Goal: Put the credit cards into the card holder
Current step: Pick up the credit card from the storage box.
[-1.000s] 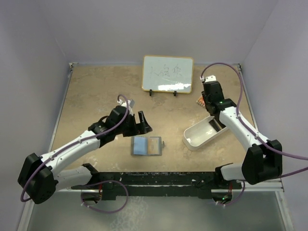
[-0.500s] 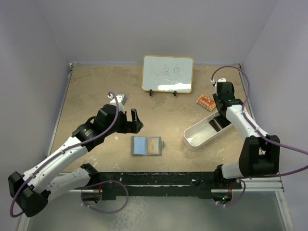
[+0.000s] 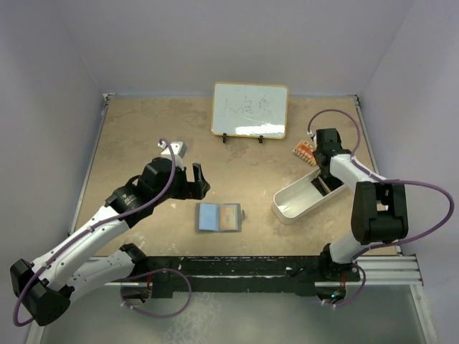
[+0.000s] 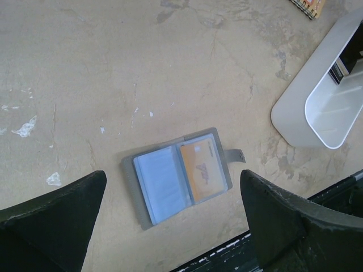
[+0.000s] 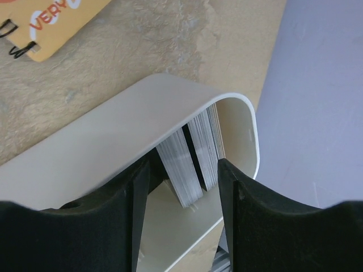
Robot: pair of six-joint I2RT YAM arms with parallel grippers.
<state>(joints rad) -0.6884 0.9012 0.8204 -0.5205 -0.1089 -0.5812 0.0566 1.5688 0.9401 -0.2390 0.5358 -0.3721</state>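
The grey card holder (image 3: 219, 216) (image 4: 131, 170) lies open on the table near the front edge. A light blue credit card (image 3: 209, 216) (image 4: 160, 184) sits in its left pocket and an orange-gold one (image 3: 229, 216) (image 4: 202, 173) in its right pocket. My left gripper (image 3: 200, 180) (image 4: 173, 195) hovers above and behind the holder, jaws wide open and holding nothing. My right gripper (image 3: 324, 183) (image 5: 182, 181) reaches down into the white tray (image 3: 290, 204) (image 5: 170, 96). Its jaws stand apart around stacks of cards on edge (image 5: 195, 158), with a gap beside the left finger.
A whiteboard (image 3: 249, 110) stands on a small stand at the back. An orange spiral notebook (image 3: 304, 150) (image 5: 51, 25) lies just behind the tray (image 4: 295, 107). Purple walls close in the table on three sides. The black base rail runs along the near edge.
My left gripper has drawn back to the left, away from the card holder, and opened fully. The right arm has folded in, bringing its gripper over the tray's far end.
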